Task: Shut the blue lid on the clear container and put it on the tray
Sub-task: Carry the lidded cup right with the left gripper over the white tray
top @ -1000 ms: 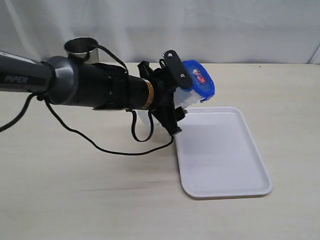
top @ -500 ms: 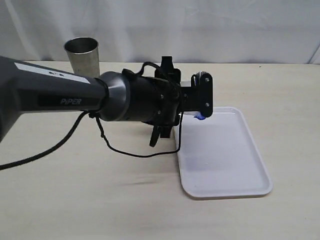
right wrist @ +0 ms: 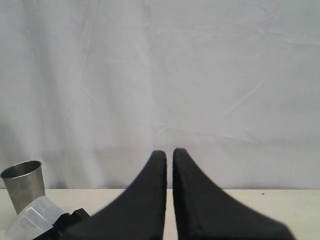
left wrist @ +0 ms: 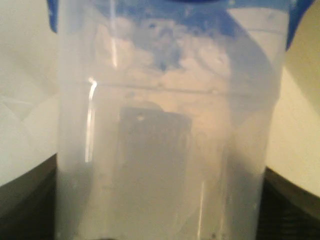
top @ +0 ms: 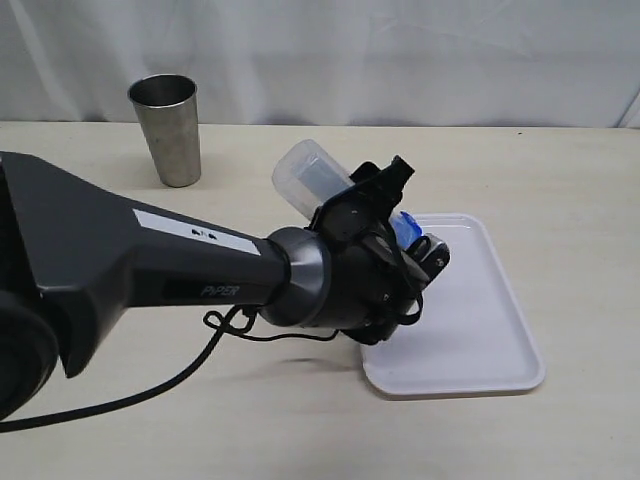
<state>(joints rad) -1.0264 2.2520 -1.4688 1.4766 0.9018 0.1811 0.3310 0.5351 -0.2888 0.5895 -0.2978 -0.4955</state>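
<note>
claws: left claw (top: 408, 222) clamps tilted clear container (top: 308, 175) near the tray (top: 470, 310), right claw (right wrist: 169, 155) closed, empty.

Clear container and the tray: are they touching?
Cannot tell. In the exterior view, the left tool hides the lower end of the clear container by the tray.

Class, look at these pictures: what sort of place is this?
Probably a robot test bench or lab: a plain white cloth backdrop, a beige tabletop, and a dark grey robot arm holding a translucent plastic canister.
</note>
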